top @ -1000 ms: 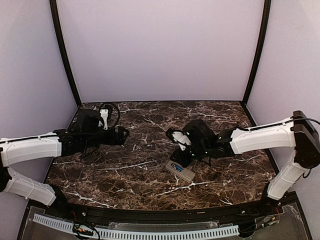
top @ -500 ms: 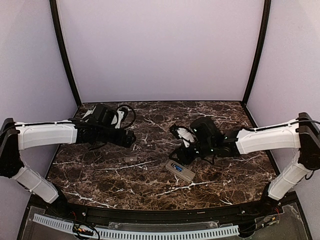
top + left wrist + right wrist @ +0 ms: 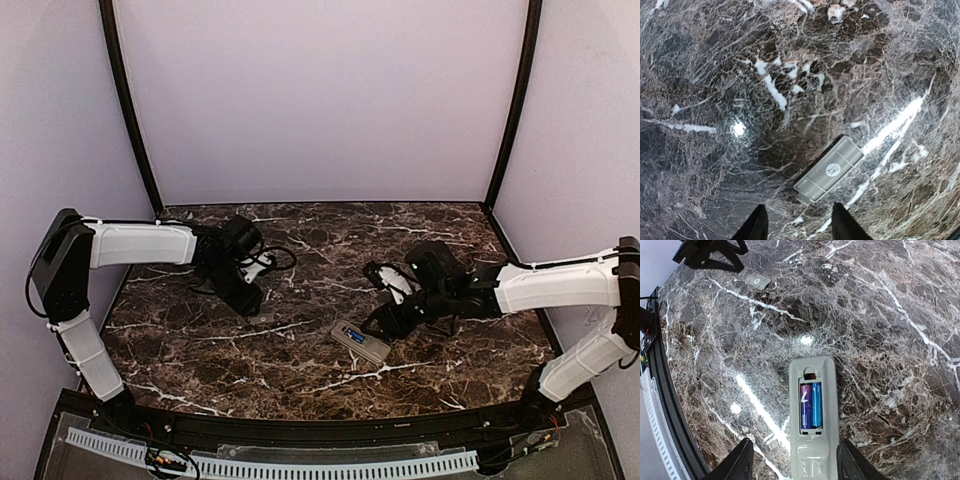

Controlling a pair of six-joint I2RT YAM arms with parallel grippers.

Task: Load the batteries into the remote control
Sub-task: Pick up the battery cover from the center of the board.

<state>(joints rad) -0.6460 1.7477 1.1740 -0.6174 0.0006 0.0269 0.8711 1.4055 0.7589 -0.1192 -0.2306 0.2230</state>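
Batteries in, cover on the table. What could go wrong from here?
The battery cover lies flat on the table, skewed to the open left hand; a pinch may skid it. The batteries sit uncovered in the remote control; a nudge from the right hand above could dislodge them.

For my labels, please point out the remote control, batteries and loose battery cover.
remote control (image 3: 830,405): right wrist view, shell beside compartment.
batteries (image 3: 816,405): right wrist view, blue one's middle.
battery cover (image 3: 832,170): left wrist view, round label.
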